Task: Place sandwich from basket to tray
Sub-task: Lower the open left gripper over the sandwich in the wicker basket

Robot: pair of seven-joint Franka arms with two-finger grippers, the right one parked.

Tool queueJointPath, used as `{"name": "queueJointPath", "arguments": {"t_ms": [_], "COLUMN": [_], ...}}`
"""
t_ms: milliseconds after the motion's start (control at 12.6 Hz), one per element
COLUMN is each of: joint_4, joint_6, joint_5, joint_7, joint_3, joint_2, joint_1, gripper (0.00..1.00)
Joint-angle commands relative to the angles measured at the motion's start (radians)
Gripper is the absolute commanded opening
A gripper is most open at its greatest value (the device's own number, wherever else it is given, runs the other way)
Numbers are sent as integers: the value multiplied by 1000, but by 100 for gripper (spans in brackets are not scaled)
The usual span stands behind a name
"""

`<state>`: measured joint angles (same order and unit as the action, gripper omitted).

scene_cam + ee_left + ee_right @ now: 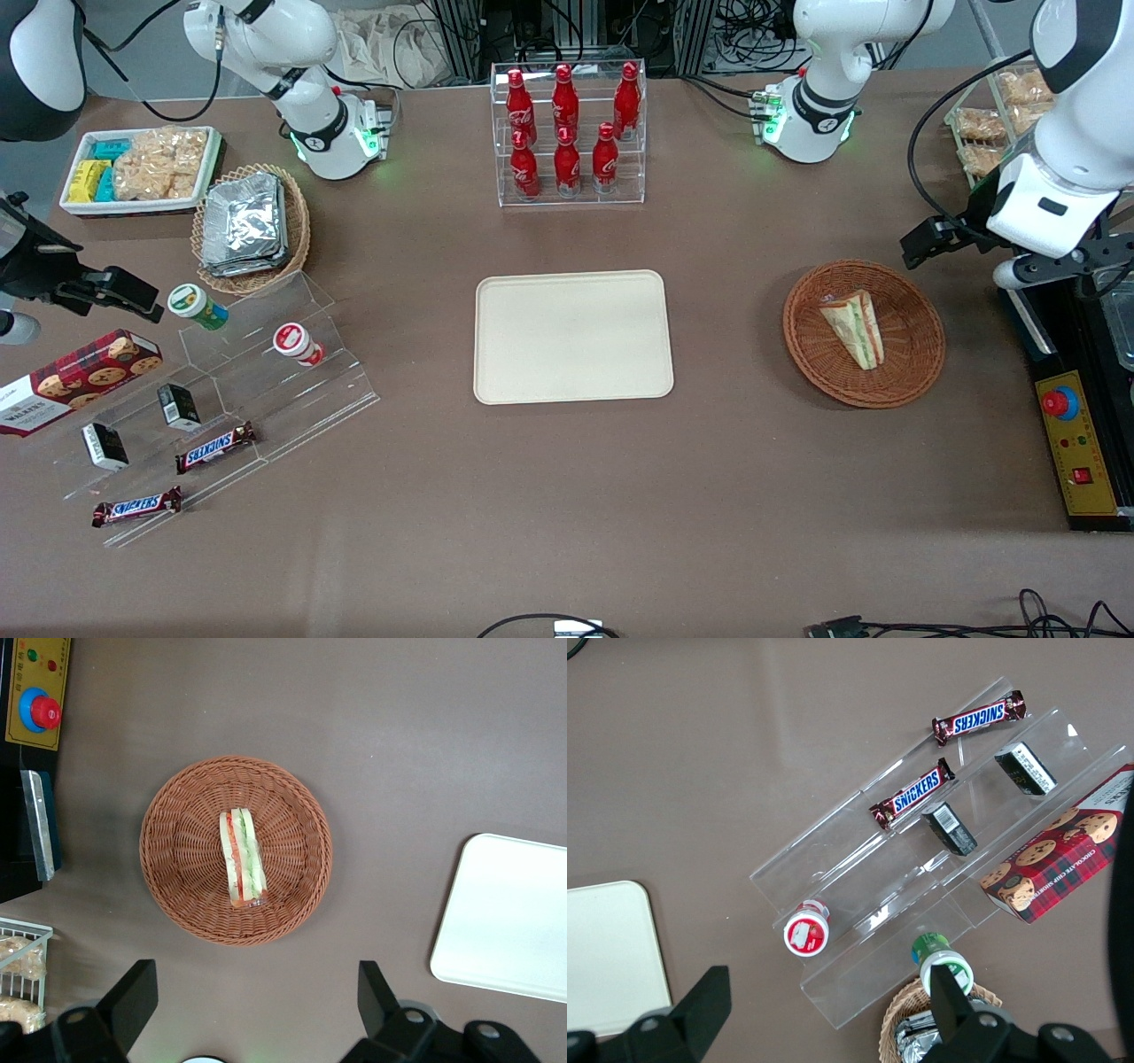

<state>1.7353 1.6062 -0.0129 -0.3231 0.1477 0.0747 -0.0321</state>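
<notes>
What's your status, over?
Gripper open, high above the table, off the basket. Sandwich in basket. Tray bare. Nothing between.

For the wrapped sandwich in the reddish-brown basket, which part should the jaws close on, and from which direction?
Probably from straight above, closing across the bread faces near the middle of the sandwich. It lies alone in the basket, filling stripes facing up, long and narrow, so its two long sides are free and the low rim leaves room. The gripper hangs open above the table beside the basket, nothing held.
</notes>
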Motion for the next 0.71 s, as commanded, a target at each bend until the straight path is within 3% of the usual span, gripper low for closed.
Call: {"name": "queueJointPath", "arguments": {"t_ms": [0,396,634], "joint_4": [-2,53,304], "joint_6": [-5,14,202], "joint_5": [-9,1,1], "joint_7": [33,13,10], "joint_3": [18,-5,-34], "joint_2": [11,19,88], "joint_1": [-11,-8,-11], "gripper": [100,100,100]}}
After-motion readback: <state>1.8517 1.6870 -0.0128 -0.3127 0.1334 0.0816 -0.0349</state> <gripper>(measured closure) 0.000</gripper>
